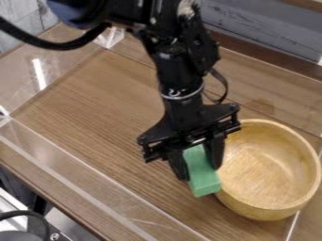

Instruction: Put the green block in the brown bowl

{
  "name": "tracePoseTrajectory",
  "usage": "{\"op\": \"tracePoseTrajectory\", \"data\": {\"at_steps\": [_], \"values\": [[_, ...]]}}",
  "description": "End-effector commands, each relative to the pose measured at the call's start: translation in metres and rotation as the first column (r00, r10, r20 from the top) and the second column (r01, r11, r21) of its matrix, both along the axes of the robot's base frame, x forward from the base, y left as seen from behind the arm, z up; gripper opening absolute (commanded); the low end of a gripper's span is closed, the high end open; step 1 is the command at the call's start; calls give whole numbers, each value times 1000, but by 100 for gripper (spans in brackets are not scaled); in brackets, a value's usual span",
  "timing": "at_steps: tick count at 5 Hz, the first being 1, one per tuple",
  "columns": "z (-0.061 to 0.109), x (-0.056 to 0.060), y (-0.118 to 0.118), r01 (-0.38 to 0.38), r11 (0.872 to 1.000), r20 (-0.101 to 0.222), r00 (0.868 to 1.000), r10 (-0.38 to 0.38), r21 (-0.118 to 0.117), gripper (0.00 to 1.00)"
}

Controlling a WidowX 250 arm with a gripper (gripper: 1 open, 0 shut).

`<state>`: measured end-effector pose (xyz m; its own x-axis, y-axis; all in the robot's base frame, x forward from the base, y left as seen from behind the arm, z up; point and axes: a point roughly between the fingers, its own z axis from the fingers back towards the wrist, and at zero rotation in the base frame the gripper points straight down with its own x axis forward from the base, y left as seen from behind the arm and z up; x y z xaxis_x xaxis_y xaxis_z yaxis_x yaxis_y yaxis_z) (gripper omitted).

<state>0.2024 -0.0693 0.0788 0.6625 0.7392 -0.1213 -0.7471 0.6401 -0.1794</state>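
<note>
Green block (201,172) is clamped in my pincer (195,162), lifted at the brown bowl (274,181) rim; dropping it inside remains.

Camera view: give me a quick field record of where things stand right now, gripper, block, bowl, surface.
gripper: pointing steeply down, shut on the green block
green block: held between the fingers, tilted, lower end at the near-left rim of the bowl
brown bowl: upright on the table, right of the gripper, nothing seen inside
table: wood-grain surface with a clear wall along its near edge
task status: block not yet in the bowl
</note>
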Motion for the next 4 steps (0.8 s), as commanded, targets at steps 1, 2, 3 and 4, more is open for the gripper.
{"op": "tracePoseTrajectory", "data": {"at_steps": [1,2,3,4], "values": [[23,14,-11,51,999,66,997,-50,-6,0],[30,19,-22,127,992,76,989,-126,-3,0],[35,20,-27,179,984,85,980,-178,-1,0],[39,22,-32,228,974,92,970,-227,2,0]]}}
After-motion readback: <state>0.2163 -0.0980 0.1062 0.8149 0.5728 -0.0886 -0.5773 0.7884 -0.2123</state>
